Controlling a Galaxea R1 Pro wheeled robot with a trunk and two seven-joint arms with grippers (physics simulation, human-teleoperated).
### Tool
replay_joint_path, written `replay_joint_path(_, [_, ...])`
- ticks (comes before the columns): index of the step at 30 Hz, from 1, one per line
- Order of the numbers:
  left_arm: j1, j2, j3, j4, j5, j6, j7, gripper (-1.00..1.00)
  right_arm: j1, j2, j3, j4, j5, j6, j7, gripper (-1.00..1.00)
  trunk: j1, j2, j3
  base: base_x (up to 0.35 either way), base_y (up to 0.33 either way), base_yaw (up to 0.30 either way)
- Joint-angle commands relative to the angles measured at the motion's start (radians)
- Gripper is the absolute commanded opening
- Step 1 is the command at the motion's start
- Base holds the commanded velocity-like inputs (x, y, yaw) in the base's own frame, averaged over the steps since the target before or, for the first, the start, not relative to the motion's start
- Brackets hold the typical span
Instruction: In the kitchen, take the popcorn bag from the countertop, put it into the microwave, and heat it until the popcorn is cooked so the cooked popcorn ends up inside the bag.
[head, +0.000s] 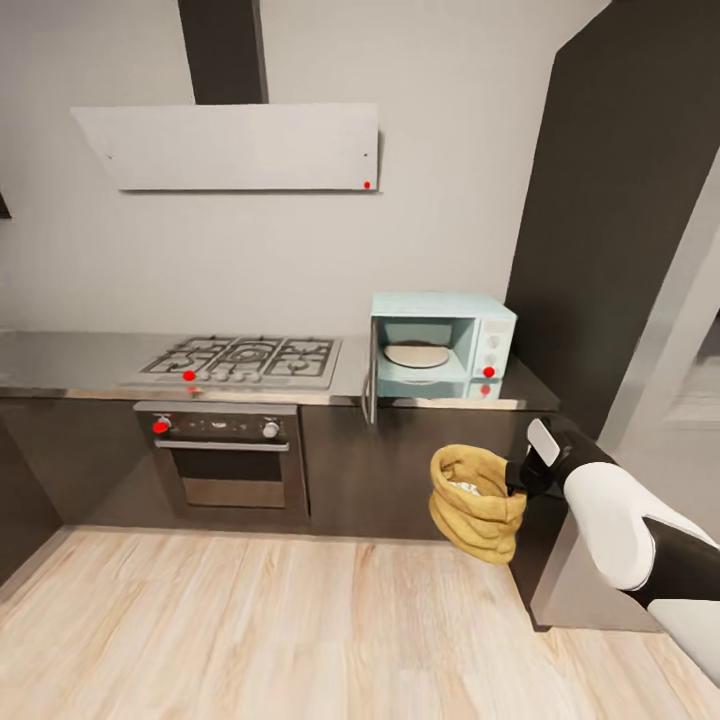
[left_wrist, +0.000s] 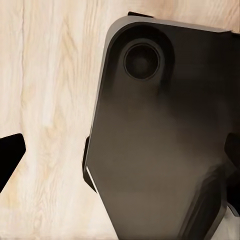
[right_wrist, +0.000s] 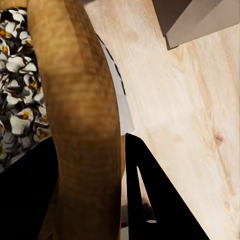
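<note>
Popcorn bag hangs in my right gripper, out in the air in front of the dark cabinet fronts, below and just right of the microwave, and well above the wood floor. From the head view I see the sack tilted, its rolled rim toward the arm, with only a pale glimpse of something inside. My right wrist view fills in what the head misses: the rim runs between the two black fingers, which are closed tight on it, and the popcorn lies heaped inside, white puffs with yellow-brown centres.

The microwave sits on the countertop at its right end, door swung open to the left, a round tray showing in the cavity, a red dot on its pale blue panel. Left of it is the gas hob with the oven beneath and the flat white hood on the wall above.

My left wrist view gives me a big dark robot part over the floor boards and a black tip at the edge; I cannot tell whether that pincer is wide or narrow.

I can read no writing or brand on the sack or the appliances
</note>
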Motion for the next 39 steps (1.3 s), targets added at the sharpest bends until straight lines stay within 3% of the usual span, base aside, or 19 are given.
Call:
replay_joint_path(1, [0.000,0.000,0.000,-0.001,0.005,-0.002,0.002,1.00,-0.001,0.001,-0.006,-0.001,-0.001,0.003,-0.004,-1.00,0.000,-0.001,-0.001,-0.116,-0.133,0.270])
replay_joint_path(14, [0.000,0.002,-0.001,-0.001,0.005,-0.002,0.001,1.00,-0.001,-0.007,-0.005,-0.003,0.002,0.003,-0.004,-1.00,0.000,-0.001,-0.001,0.009,-0.014,0.255])
replay_joint_path(39, [0.000,0.002,0.002,-0.005,0.007,-0.003,0.000,1.00,0.001,0.004,0.003,-0.004,0.018,-0.027,-0.001,-1.00,0.000,-0.001,-0.001,0.000,0.000,0.006])
